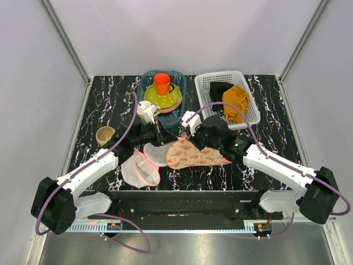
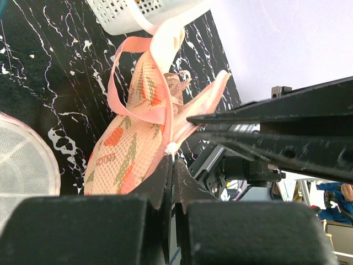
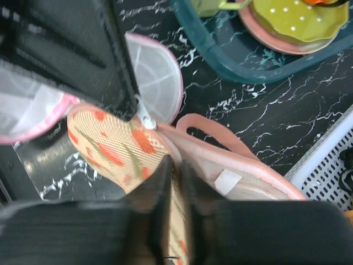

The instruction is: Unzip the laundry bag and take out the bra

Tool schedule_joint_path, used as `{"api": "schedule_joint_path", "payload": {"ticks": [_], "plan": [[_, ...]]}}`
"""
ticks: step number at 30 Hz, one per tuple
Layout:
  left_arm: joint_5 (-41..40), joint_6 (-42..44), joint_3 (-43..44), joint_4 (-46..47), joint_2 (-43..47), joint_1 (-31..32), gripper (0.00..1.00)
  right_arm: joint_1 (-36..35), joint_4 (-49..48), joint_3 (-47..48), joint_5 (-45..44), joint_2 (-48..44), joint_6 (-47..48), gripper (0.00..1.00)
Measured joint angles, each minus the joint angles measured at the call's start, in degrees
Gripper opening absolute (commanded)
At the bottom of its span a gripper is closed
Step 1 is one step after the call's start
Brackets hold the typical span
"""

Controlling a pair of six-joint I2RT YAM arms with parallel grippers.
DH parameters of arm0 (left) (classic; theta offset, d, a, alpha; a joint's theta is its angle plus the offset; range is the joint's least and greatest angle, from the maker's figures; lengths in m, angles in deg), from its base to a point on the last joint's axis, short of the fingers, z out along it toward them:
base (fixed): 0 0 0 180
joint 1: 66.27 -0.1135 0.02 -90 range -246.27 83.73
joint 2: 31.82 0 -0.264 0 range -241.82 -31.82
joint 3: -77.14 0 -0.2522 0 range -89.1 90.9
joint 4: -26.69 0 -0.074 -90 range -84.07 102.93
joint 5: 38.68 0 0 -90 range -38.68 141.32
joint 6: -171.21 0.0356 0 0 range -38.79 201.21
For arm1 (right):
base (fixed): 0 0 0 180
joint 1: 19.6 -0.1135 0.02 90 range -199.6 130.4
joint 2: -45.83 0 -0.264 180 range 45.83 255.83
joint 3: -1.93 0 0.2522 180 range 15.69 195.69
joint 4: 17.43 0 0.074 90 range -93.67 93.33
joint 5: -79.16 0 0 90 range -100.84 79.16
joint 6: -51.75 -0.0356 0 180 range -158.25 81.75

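Right wrist: laundry bag [image 3: 110, 146] edge btwn jaws

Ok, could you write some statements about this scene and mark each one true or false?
1. The orange cup stands inside the blue transparent tub. True.
2. The white plastic basket is empty. False: it holds a black garment and a mustard-yellow garment.
3. The left claw is shut on the edge of the peach printed laundry bag. True.
4. The round white mesh pouch lies in the basket. False: it lies on the black marbled table, beside the left arm.
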Motion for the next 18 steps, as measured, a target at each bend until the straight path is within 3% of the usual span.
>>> {"api": "schedule_joint_path", "payload": {"ticks": [7, 18], "plan": [[0.02, 0.44, 0.02, -0.04, 0.2, 0.33, 0.0, -0.24, -4.94, -6.4, -2.62, -6.69, -0.63, 0.0], [-1.95, 3.08, 1.9, -5.51, 2.08, 0.17, 0.0, -0.37, -6.16, -19.61, -11.91, -27.65, -11.02, 0.0]]}}
